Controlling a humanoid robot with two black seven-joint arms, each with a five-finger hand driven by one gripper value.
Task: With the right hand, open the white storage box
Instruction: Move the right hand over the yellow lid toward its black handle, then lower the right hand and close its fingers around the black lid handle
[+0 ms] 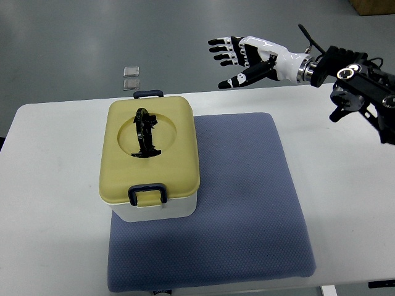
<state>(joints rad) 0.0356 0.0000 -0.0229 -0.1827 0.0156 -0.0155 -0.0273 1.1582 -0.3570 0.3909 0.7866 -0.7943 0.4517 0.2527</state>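
Note:
A white storage box (154,209) with a pale yellow lid (149,151) stands on the left part of a blue-grey mat (247,203). A black handle (145,132) lies folded in the lid's round recess. Dark blue latches sit at the near side (147,194) and the far side (149,94). The lid is down on the box. My right hand (237,58) hovers beyond the table's far edge, up and to the right of the box, well apart from it. Its fingers are spread and hold nothing. Its arm (352,77) enters from the right.
The white table (49,185) carries the mat and box. Two small grey squares (131,78) lie on the floor beyond the table's far edge. A brown object (373,6) shows at the top right corner.

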